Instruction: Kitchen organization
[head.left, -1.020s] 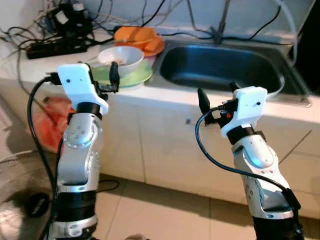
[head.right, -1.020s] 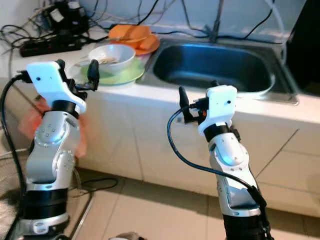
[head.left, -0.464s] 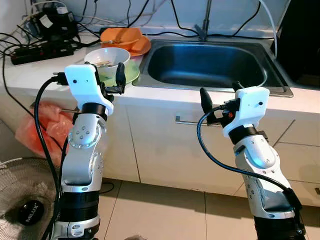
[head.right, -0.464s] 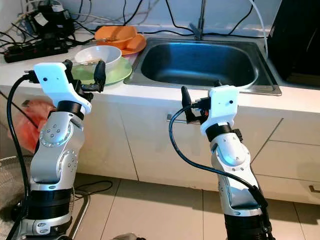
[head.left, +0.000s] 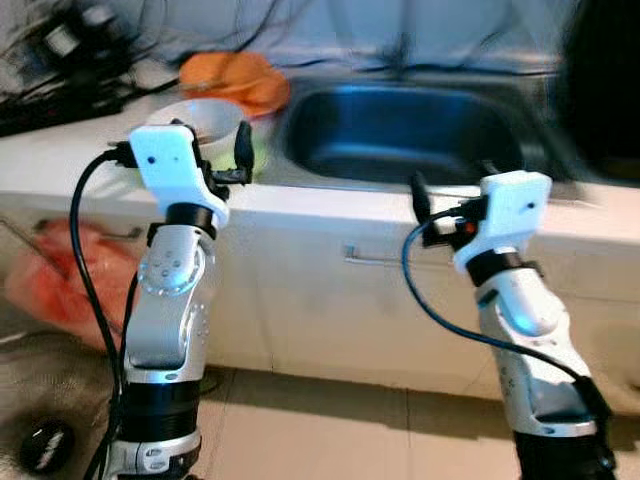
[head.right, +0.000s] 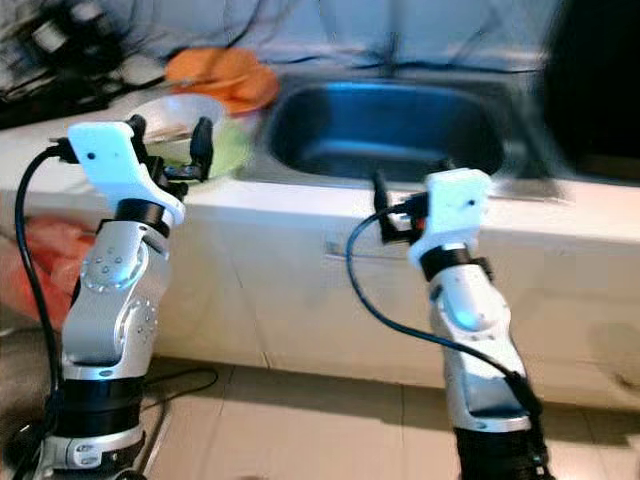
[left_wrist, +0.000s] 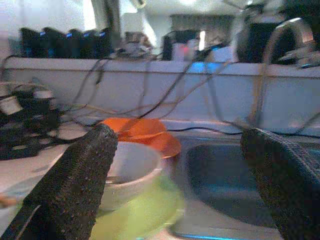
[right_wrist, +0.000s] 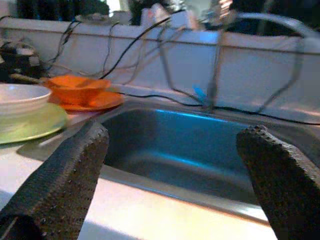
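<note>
A white bowl (head.left: 205, 118) sits on a green plate (head.right: 228, 150) on the counter, left of the steel sink (head.left: 400, 135). Behind them lies an orange bowl on an orange plate (head.left: 235, 76). My left gripper (head.left: 215, 158) is raised in front of the counter edge by the green plate, open and holding nothing. The left wrist view looks between its fingers (left_wrist: 75, 185) at the bowl (left_wrist: 131, 169). My right gripper (head.left: 450, 192) hangs open and holding nothing before the sink's front edge. The right wrist view faces the basin (right_wrist: 175, 145) and faucet (right_wrist: 215, 65).
Cables and a power strip (head.left: 50, 100) crowd the counter's back left. A red plastic bag (head.left: 55, 280) hangs below the counter at the left, with a fan (head.left: 40, 445) on the floor beneath. A cabinet handle (head.left: 375, 258) runs under the sink. A dark appliance (head.left: 600, 90) stands right.
The head views have shifted and gone blurred, so the camera is moving. Both arms keep the same raised pose with fingers open.
</note>
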